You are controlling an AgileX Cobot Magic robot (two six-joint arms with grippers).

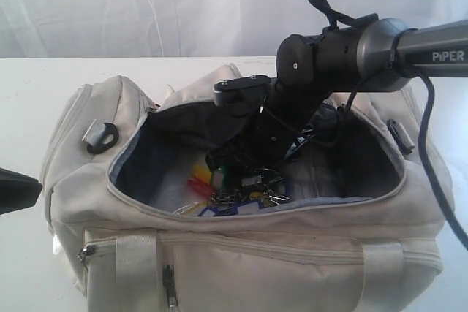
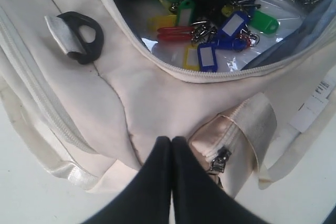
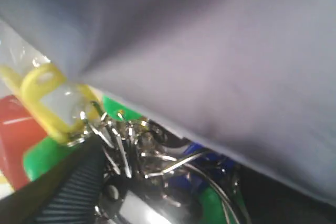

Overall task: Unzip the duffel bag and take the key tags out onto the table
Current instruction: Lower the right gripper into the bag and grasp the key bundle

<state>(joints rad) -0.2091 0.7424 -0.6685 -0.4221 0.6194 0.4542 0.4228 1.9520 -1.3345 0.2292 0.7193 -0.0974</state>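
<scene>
Right hand [image 1: 238, 158] is down inside the open duffel bag [image 1: 292, 261] on the tabletop [image 1: 22, 107], right at the key tags [image 2: 210, 30]. Its fingers are in among the tags, and it is more than half open. Left hand [image 2: 171, 140] is pinched tight, holding nothing, over the bag's end. From afar it is mostly cut off.

One duffel bag [image 1: 241, 253], one table [image 1: 29, 93]. Black strap rings [image 1: 102, 137] – two, one towards each end of the bag. Zipper pulls [image 1: 86, 253] – two showing on the front. One white paper label [image 2: 315, 103]. Key tags [image 2: 206, 56]: one tangled bunch, full count unclear. At least two blue, two green, two yellow, one red.
</scene>
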